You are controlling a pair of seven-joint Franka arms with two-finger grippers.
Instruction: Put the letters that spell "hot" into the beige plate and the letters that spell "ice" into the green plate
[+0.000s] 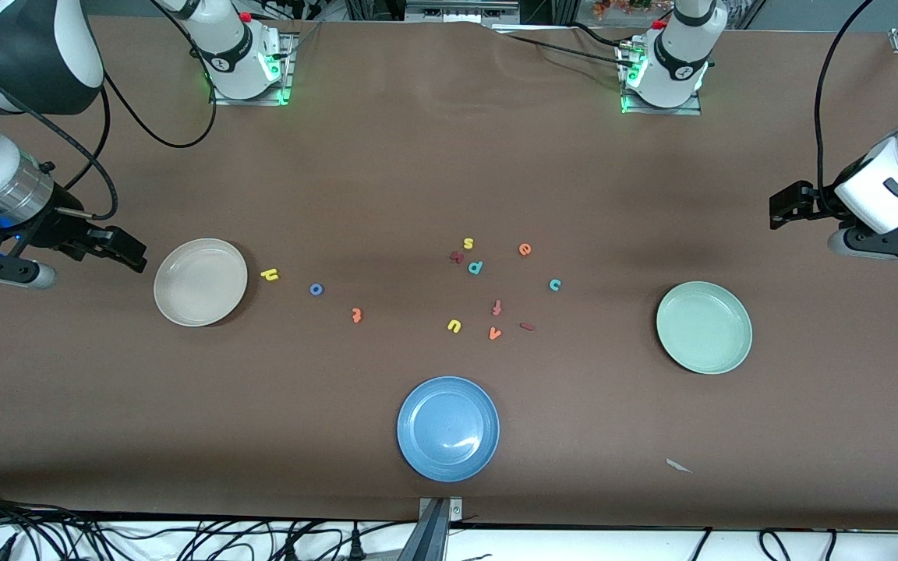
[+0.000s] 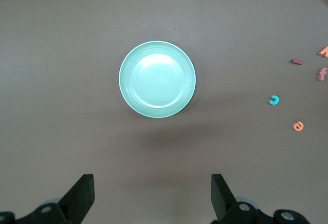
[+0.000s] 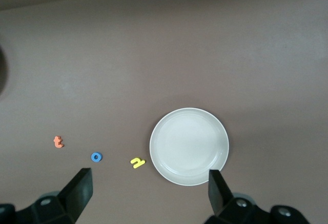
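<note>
The right arm's two-finger tool [image 1: 118,248] hangs with its fingers spread wide and empty over the counter's edge at the right arm's end, just beside the round cream-beige plate [image 1: 200,281]. The left arm's tool [image 1: 788,206] is likewise spread and empty, over the left arm's end near the round mint-green plate [image 1: 704,327].

The main risk is picking a look-alike. The tiny yellow foam h [image 1: 270,274], blue foam ring o [image 1: 316,289] and orange hooked t [image 1: 356,315] lie in a row beside the beige plate, well apart. The orange e [image 1: 525,249], teal c [image 1: 555,284] and dark red bar i [image 1: 527,326] sit among decoys: a teal p [image 1: 475,267], orange v [image 1: 494,333], yellow u [image 1: 454,326] and pinkish-red f [image 1: 496,308]. Thin, flat foam may slip from the fingers or get pushed aside.
</note>
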